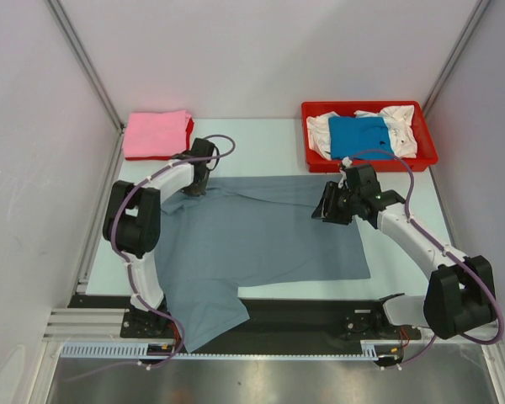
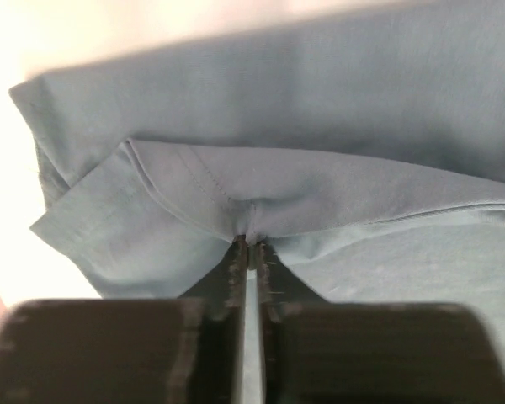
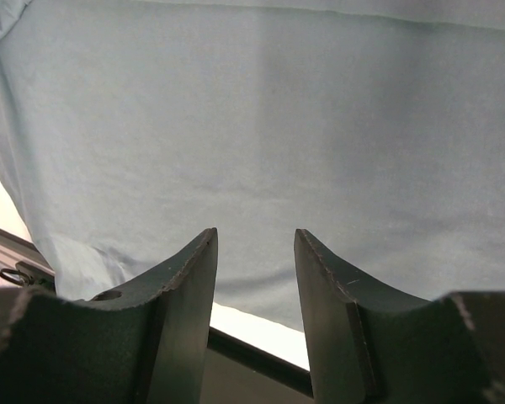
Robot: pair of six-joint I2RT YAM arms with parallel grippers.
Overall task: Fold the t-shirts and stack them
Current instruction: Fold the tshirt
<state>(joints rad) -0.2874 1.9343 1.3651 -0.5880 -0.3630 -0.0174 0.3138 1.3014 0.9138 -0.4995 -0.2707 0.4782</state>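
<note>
Pale tabletop (image 1: 269,139) inside white walls (image 1: 261,50) — slate grey t-shirt (image 1: 261,240) spread flat across it, under both sets of fingers. Pink t-shirt (image 1: 156,133) sits folded beyond the left fingers (image 1: 195,188), which are clenched on a raised fold of grey cloth at their tips. Right fingers (image 1: 328,211) parted, holding nothing — grey cloth just beneath them.
</note>
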